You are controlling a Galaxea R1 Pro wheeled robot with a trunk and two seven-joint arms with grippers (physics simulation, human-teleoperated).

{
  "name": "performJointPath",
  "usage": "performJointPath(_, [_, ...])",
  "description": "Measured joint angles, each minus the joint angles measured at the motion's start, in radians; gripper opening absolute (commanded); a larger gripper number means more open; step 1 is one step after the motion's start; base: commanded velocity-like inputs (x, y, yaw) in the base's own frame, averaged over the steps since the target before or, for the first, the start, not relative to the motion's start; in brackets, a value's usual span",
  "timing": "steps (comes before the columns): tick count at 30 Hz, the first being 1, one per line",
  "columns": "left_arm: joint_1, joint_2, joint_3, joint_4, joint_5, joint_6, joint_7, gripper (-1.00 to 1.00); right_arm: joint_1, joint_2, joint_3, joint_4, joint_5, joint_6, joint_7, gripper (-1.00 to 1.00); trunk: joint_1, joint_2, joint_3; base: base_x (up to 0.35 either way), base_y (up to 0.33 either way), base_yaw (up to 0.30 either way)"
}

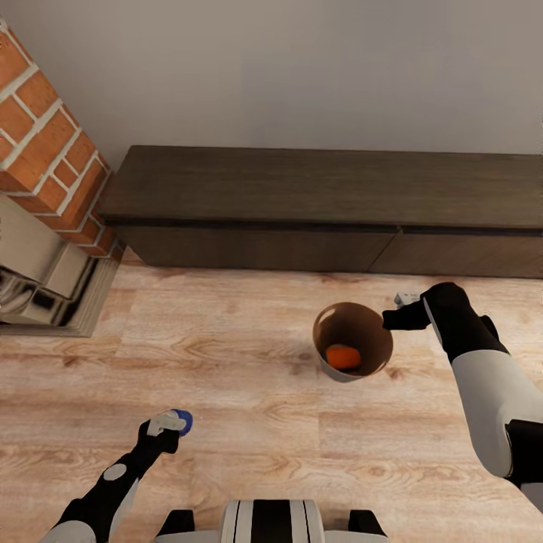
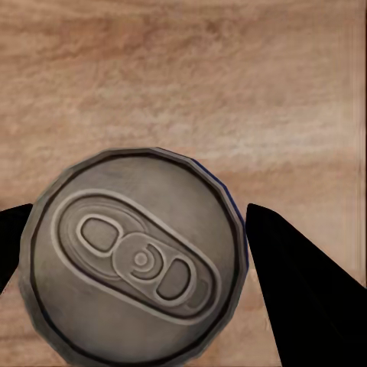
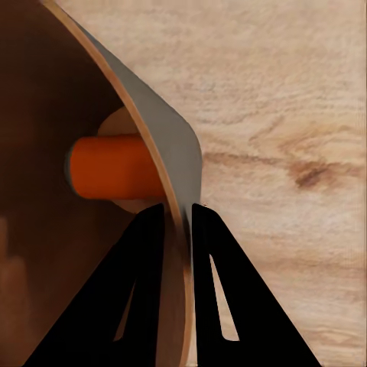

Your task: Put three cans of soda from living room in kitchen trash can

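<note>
The right claw (image 3: 177, 210) pinches the rim of the trash can (image 1: 353, 341), one finger inside the wall, one outside. An orange can (image 1: 343, 357) lies in its bottom. The left claw (image 1: 167, 424) grips the blue can (image 2: 134, 260), a finger on either side, above the wood floor (image 1: 249, 422).

Pale, plain off-white wall (image 1: 317, 68) across the far side, evenly lit. Long, low, dark-brown wooden cabinet (image 1: 324, 207) stands against it; flat top, front split by a vertical seam right of centre. Red-brick fireplace column with pale mortar joints (image 1: 45, 143) at the left, touching the cabinet's left end. Stepped grey metallic hearth surround (image 1: 45, 290) below the bricks. Light wood-plank floor (image 1: 226, 422), visible grain and knots.
</note>
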Motion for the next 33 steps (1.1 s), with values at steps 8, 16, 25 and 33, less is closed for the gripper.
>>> performJointPath(8, [-0.008, 0.012, 0.006, -0.421, 0.039, 0.397, -0.313, -1.0, 0.02, 0.007, 0.003, 0.006, -0.003, 0.0, 0.0, -1.0, -0.031, 0.056, 0.025, 0.0, 0.0, 0.0])
performJointPath(16, [-0.224, 0.031, -0.003, -0.775, 0.07, 0.968, -0.604, -1.0, 0.036, 0.037, 0.008, 0.015, 0.001, 0.0, 0.0, -1.0, -0.061, 0.112, 0.05, 0.0, 0.0, 0.0])
performJointPath(25, [-0.632, 0.012, -0.261, -0.665, 0.064, 1.256, -0.826, -1.0, 0.036, 0.141, 0.055, 0.056, 0.005, 0.0, 0.001, -1.0, -0.096, 0.175, 0.078, 0.0, 0.0, 0.0])
performJointPath(33, [-0.66, -0.111, -0.526, -0.646, 0.061, 1.257, -0.843, -1.0, 0.029, 0.263, 0.059, 0.086, 0.05, 0.005, -0.003, -1.0, -0.104, 0.189, 0.085, 0.0, 0.0, 0.0])
